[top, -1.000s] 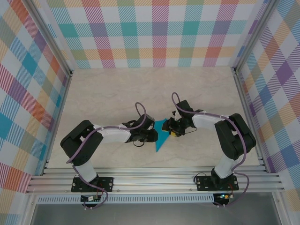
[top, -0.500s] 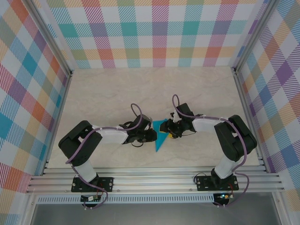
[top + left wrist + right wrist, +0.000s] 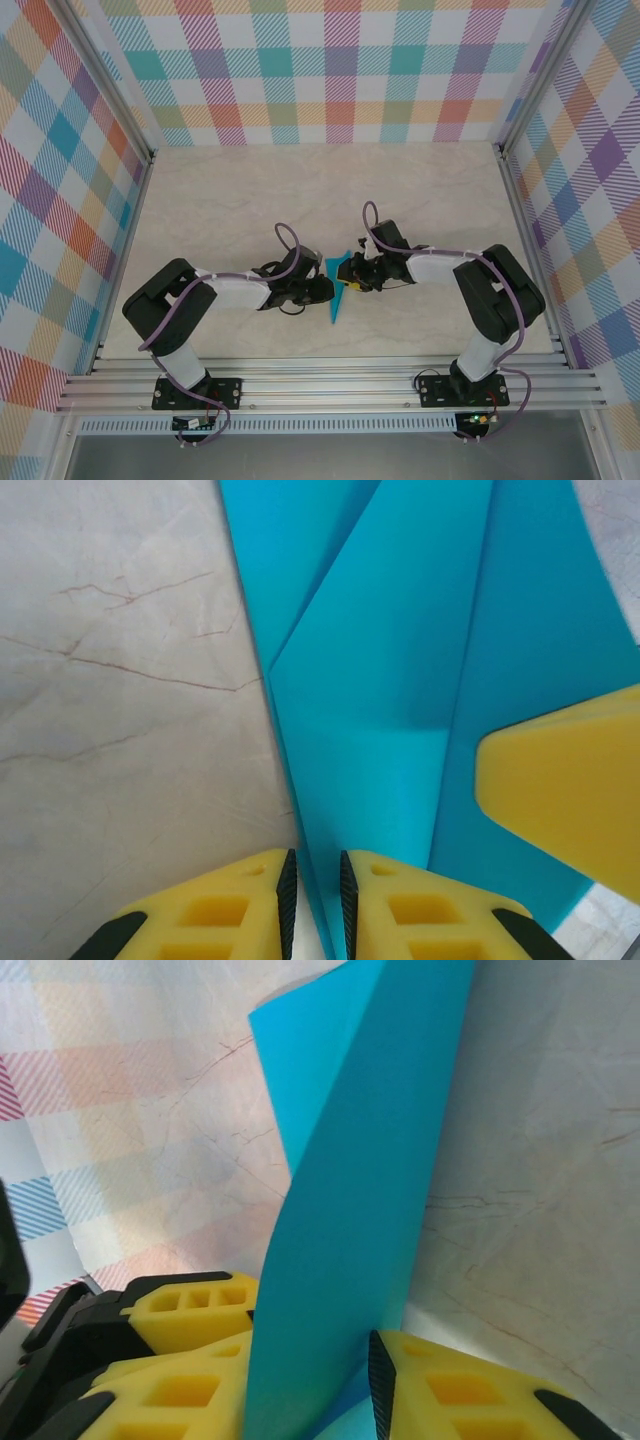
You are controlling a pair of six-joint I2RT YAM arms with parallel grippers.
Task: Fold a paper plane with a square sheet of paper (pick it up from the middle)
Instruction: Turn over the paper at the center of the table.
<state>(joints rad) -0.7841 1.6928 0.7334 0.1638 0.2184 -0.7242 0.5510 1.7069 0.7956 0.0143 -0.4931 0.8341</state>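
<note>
Left gripper (image 3: 317, 865): the jaws are nearly together, with only a thin slot between the black pads (image 3: 288, 890). The edge of the paper plane (image 3: 400, 680) runs into that slot. Finding: closed on the paper. Ahead of its fingertips the teal sheet spreads out in overlapping folded layers, the creases converging toward the pads. Bare marble table (image 3: 120, 730) lies to the left of its fingers. A yellow finger (image 3: 565, 795) of the other arm sits over the paper just ahead and to the right.

Right gripper (image 3: 310, 1325): the jaws are partly open, set either side of a raised flap of the same paper. The flap stands upright between the fingers and rises well ahead of them. One black pad meets its edge; the opposite pad is hidden behind the sheet. Whether the flap is actually pinched — cannot be determined.

Overhead: the two grippers meet tip to tip across the plane — its pointed end projects past them toward the arm bases.
</note>
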